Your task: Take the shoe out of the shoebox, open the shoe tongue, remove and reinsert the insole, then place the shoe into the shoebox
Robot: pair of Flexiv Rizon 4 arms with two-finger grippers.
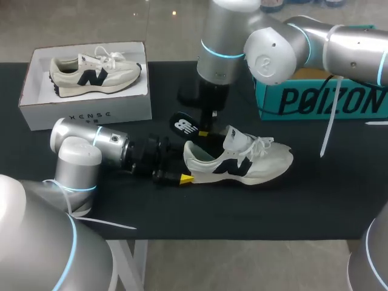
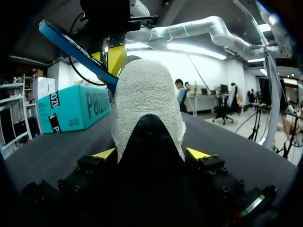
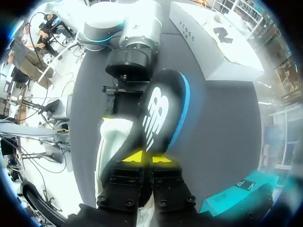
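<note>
- The cream fabric sneaker (image 1: pixel 242 162) with a dark side logo lies on its sole at the middle of the frame, on the black table (image 1: pixel 303 206), outside the white cardboard shoebox (image 1: pixel 85 114) at upper left.
- The left gripper (image 2: pixel 150 153) clamps its heel from both sides.
- The right gripper (image 3: pixel 149 157), fingers narrow, pinches a black blue-edged insole (image 3: pixel 161 113) just above the heel.
- A matching second sneaker (image 1: pixel 94 74) lies in the shoebox.
- A teal cardboard box (image 1: pixel 321 100) stands at upper right.
</note>
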